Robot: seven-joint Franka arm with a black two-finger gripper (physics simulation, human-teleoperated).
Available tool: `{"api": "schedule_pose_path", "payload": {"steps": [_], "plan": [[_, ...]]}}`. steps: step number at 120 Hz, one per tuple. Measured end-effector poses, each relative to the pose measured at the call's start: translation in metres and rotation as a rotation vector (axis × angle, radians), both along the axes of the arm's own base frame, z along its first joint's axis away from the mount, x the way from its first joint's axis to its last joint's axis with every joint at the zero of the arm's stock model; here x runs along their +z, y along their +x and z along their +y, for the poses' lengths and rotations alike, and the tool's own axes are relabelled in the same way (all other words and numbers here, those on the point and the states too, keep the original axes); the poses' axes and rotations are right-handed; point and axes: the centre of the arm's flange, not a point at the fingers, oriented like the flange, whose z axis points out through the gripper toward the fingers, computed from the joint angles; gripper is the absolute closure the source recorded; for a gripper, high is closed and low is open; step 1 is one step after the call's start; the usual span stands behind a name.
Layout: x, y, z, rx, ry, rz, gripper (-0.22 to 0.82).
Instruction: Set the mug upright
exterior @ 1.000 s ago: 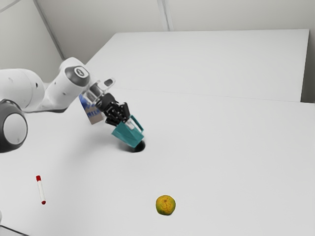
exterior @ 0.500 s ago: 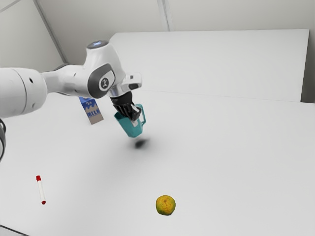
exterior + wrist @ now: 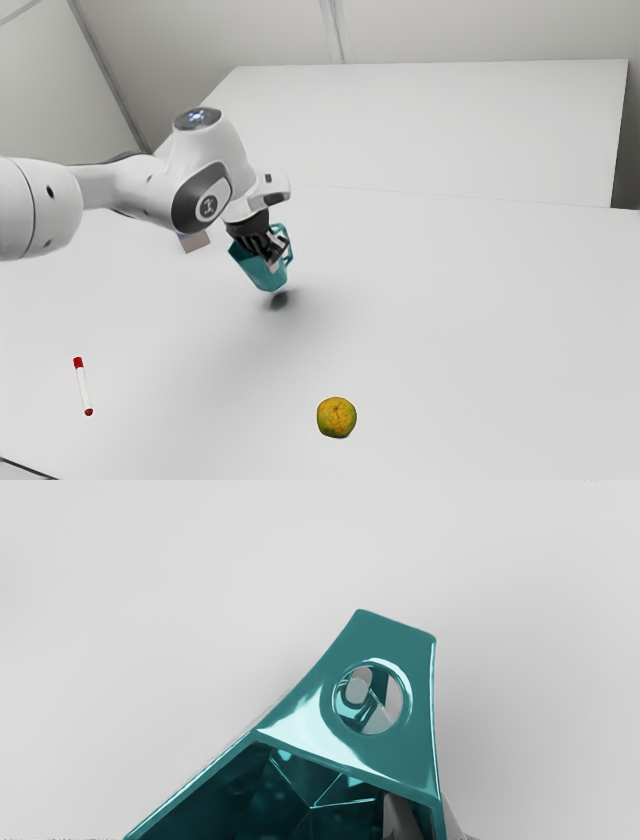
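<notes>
down comes the mug [image 3: 262,273], tilted just above the tabletop [image 3: 450,320], the tool [image 3: 274,252] pinching its wall beside the handle [image 3: 400,640]! glossy, stiff-looking, probably slippery; gripping that wall, one finger inside, looks the right hold.

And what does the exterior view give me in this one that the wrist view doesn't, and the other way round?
Exterior view: the orange, the marker, the carton partly behind the arm, and the shadow under the mug.
Wrist view: the mug's faceted inside, and one finger inside its wall.
Both: the teal mug with its handle, the gripper clamped on it, and the white table.
</notes>
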Motion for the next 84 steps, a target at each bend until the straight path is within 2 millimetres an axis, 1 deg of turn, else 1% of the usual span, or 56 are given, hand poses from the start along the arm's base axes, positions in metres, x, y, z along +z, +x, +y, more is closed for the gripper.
{"api": "schedule_pose_path", "payload": {"steps": [40,50,59,70,78,84], "plan": [[-0.044,0.008,0.002,0.073,-0.017,0.042,0.78],[-0.049,0.009,0.002,0.085,-0.021,0.039,0.78],[-0.049,0.010,-0.003,0.088,-0.025,0.035,0.78],[-0.045,0.010,-0.007,0.093,-0.035,0.029,0.57],[-0.038,0.010,-0.008,0.098,-0.040,0.018,0.42],[-0.031,0.010,-0.008,0.101,-0.042,0.007,0.34]]}}
